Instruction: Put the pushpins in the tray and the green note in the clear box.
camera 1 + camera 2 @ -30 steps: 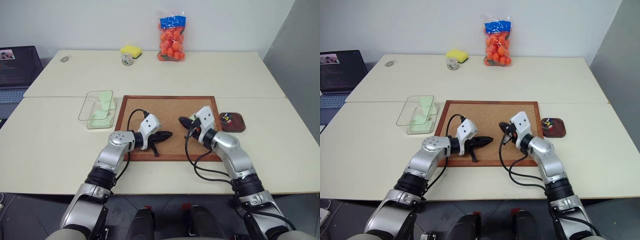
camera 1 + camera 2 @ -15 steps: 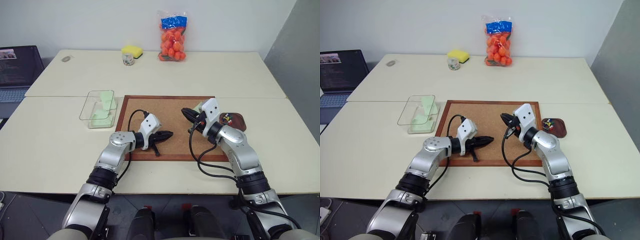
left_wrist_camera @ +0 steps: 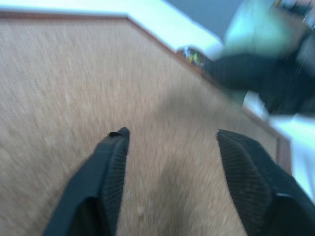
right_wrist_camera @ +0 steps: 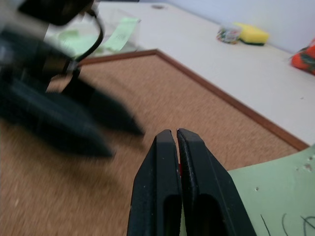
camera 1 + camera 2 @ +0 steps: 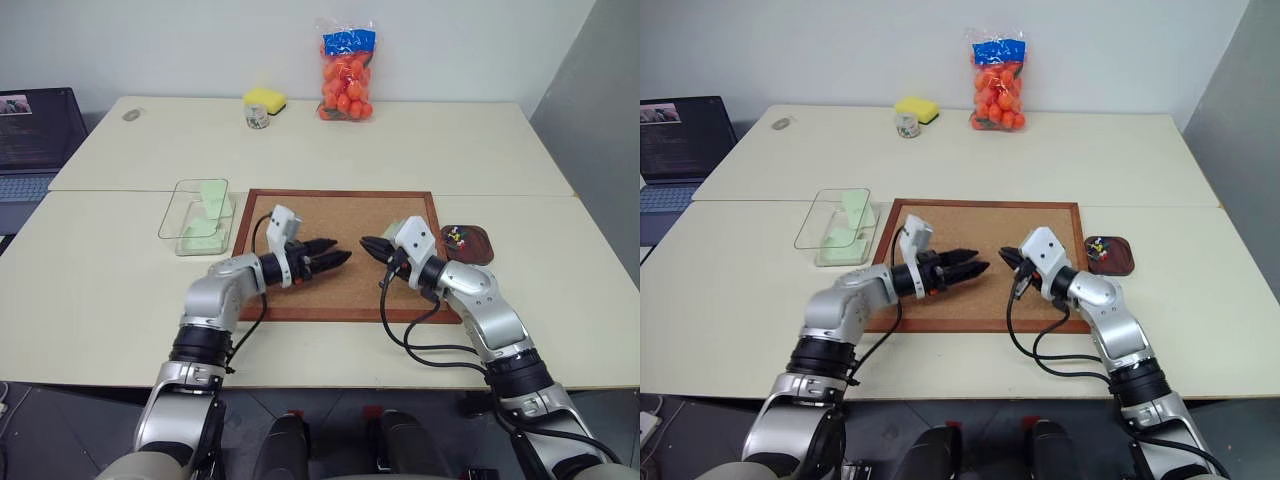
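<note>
Right gripper [image 4: 176,135] pinched shut, a speck of red between the tips, probably a pushpin; left gripper [image 3: 170,140] open, empty over the cork board [image 5: 340,215]. Green note [image 4: 268,184] held up by right gripper: thin, floppy. Tray [image 5: 467,243] near on the right, clear box [image 5: 195,215] well left, path open.

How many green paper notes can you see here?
3 green notes: two in the clear box, one leaning, one flat; one held up off the cork board by the right gripper. More may be hidden.
</note>
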